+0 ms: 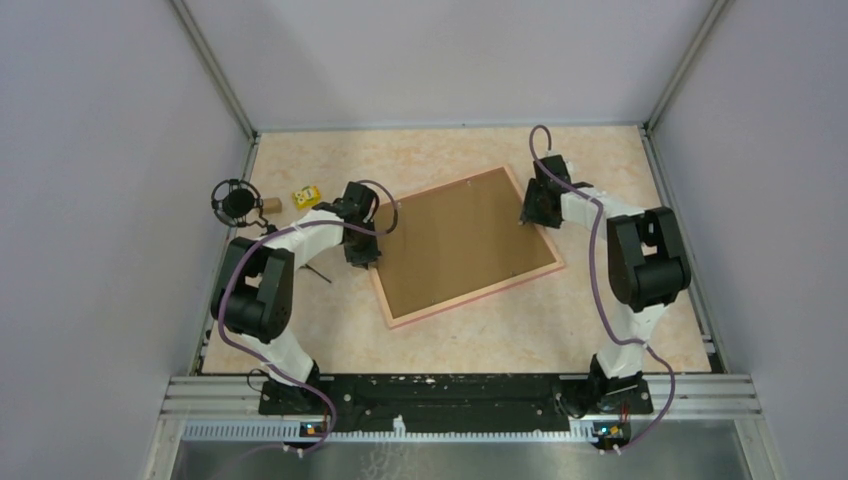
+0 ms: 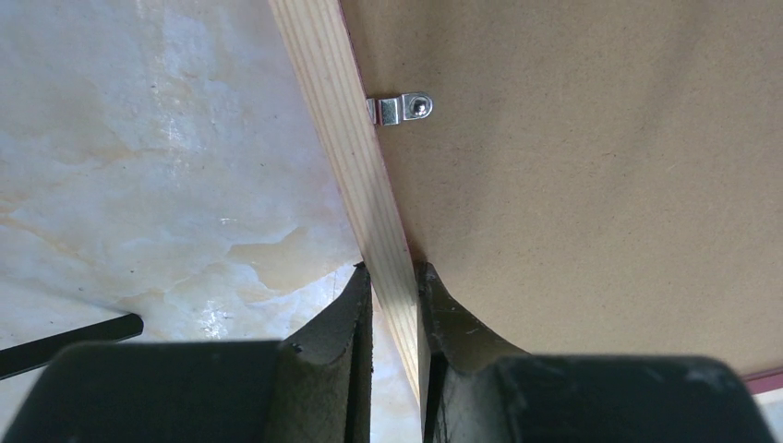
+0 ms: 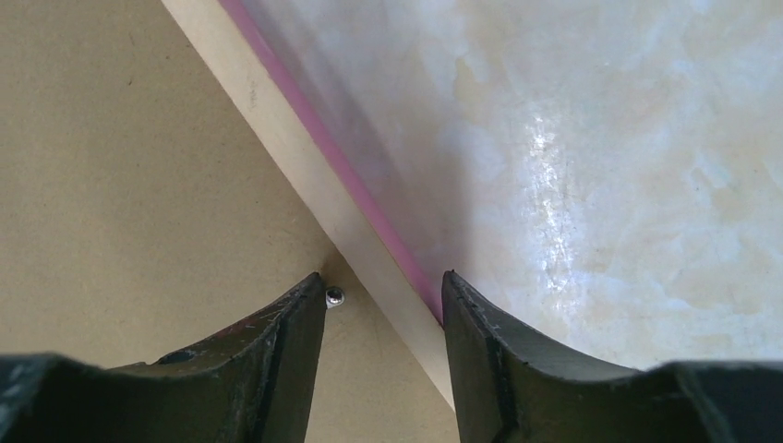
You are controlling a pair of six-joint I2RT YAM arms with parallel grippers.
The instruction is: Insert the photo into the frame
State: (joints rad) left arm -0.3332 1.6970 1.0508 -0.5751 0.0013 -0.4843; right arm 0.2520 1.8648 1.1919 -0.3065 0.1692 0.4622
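Plainly the whole matter turns on how the frame [image 1: 478,296] lies: back upward on the table [image 1: 300,160], mid-way between the arms, its long axis running across from one arm to the other and skewed so that the right end sits farther from the bases. Each arm therefore meets a short rail end-on, and the left rail is the nearer to the bases. A brown backing board [image 1: 465,245] fills the opening, and a small metal turn clip [image 2: 399,109] reaches from the left rail onto it. The photo shows in no view; whether it lies under the board I cannot tell. The left gripper [image 2: 392,272] stands narrow, its two fingers pinching the pale wood of the left rail between them, one on the table side and one on the board side. The right gripper [image 3: 383,286] stands about half open astride the right rail, the outer finger close by the pink edge and the inner finger over the board beside a tiny screw head [image 3: 334,295], with a sliver of board showing between that finger and the rail, so I judge nothing is gripped on that side yet. Any lift or turn of the frame would call for both short rails to be held evenly, lest the board slip out
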